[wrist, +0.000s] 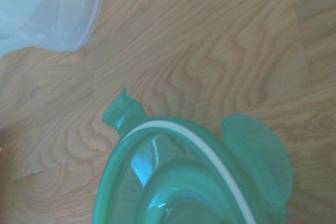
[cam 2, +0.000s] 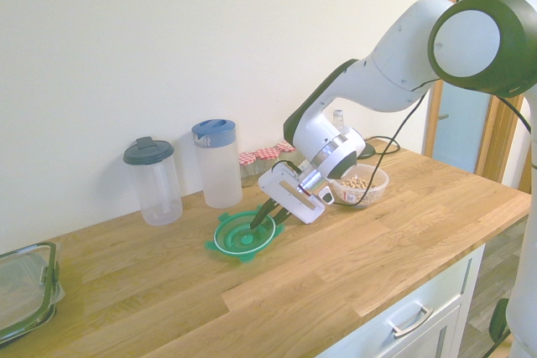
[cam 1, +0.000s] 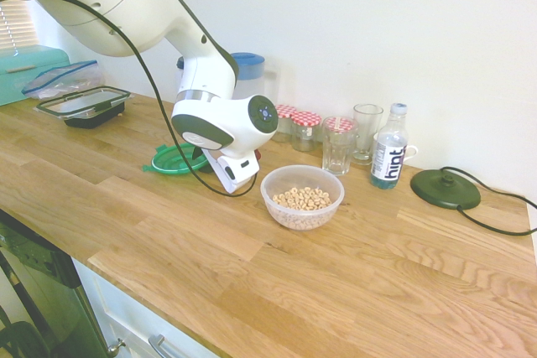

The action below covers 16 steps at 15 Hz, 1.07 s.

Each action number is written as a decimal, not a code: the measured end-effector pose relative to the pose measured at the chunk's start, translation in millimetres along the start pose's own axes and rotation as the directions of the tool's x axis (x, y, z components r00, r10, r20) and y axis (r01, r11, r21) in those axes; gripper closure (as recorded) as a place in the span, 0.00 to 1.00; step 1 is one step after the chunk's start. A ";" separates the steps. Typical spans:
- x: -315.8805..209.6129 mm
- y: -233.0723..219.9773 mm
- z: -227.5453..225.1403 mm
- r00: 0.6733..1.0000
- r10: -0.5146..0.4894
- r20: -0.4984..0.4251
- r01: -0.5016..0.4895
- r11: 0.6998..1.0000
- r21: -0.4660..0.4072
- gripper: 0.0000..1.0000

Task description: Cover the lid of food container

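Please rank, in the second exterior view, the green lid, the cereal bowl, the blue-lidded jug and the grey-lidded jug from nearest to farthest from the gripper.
1. Green lid: directly at the gripper fingertips.
2. Blue-lidded jug: behind, toward the wall.
3. Cereal bowl: behind the wrist, about as close as the blue-lidded jug; too close to call.
4. Grey-lidded jug: farthest, beyond the blue one.

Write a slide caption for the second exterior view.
Gripper reaching into the round translucent green plastic lid on the wooden counter, cereal-filled whitish plastic bowl behind.

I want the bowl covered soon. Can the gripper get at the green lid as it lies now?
Probably yes: the gripper is already down at the lid, which lies flat on the counter with nothing on it.
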<state>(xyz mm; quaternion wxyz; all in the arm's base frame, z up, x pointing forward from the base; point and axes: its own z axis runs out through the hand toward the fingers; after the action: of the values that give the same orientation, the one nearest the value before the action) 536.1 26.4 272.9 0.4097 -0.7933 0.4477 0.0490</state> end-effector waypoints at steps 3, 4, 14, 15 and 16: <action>-1.4 -0.2 1.7 1.000 -0.010 -0.008 0.010 1.000 -0.003 1.00; -1.5 -0.1 1.7 1.000 -0.011 -0.007 0.011 1.000 -0.002 1.00; -85.7 -52.3 -22.1 0.990 -0.139 -0.004 0.135 0.971 -0.198 1.00; -106.9 -61.2 -37.6 0.986 -0.164 -0.031 0.152 0.958 -0.244 1.00; -125.8 -64.0 -51.6 0.981 -0.187 -0.058 0.162 0.941 -0.297 1.00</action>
<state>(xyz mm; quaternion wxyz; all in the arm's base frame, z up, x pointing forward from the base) 494.5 91.8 401.6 0.2717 -0.8828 0.3807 0.0438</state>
